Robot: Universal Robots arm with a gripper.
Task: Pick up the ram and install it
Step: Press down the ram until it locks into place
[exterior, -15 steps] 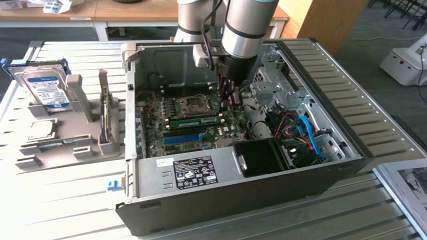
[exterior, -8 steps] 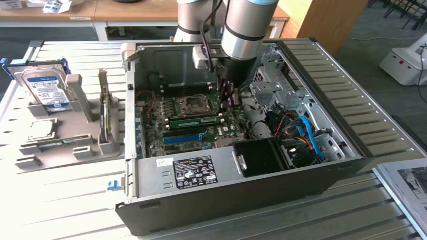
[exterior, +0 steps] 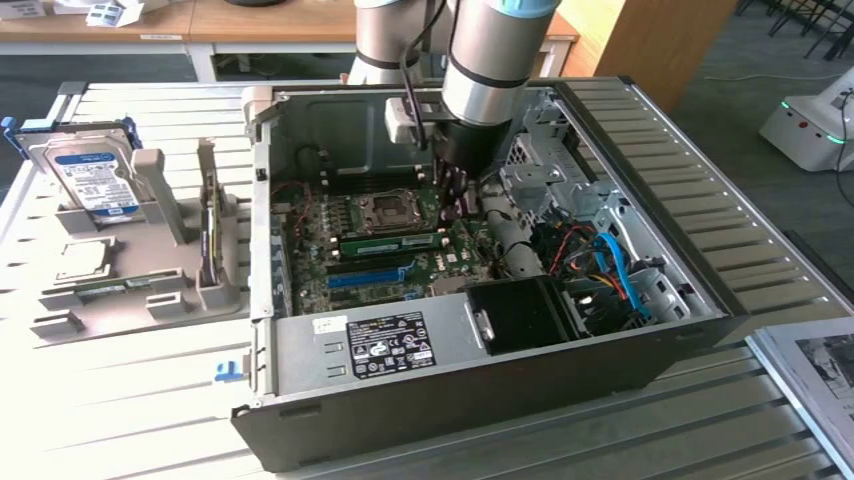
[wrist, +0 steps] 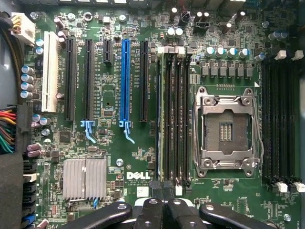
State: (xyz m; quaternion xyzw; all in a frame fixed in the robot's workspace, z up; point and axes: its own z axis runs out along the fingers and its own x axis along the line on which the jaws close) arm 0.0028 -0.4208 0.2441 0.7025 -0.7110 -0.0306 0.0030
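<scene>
The ram (exterior: 390, 241) is a narrow green stick standing in a memory slot beside the CPU socket (exterior: 390, 208), inside the open computer case (exterior: 441, 400). From the wrist view I look down on its thin top edge (wrist: 160, 114), in the slot of the black bank nearest the expansion slots. My gripper (exterior: 461, 205) hangs inside the case, just above the motherboard at one end of that slot bank. Its black fingers (wrist: 151, 212) are pressed together with nothing between them, and the gripper (wrist: 163, 210) is shut over the slot latches.
A blue expansion slot (wrist: 125, 81), a silver heatsink (wrist: 85, 179) and a second memory bank (wrist: 279, 124) lie around the socket. Cables and a black box (exterior: 527, 315) crowd the case's near corner. A grey fixture (exterior: 134, 290) outside holds a hard drive (exterior: 94, 175) and a thin board on edge (exterior: 208, 235).
</scene>
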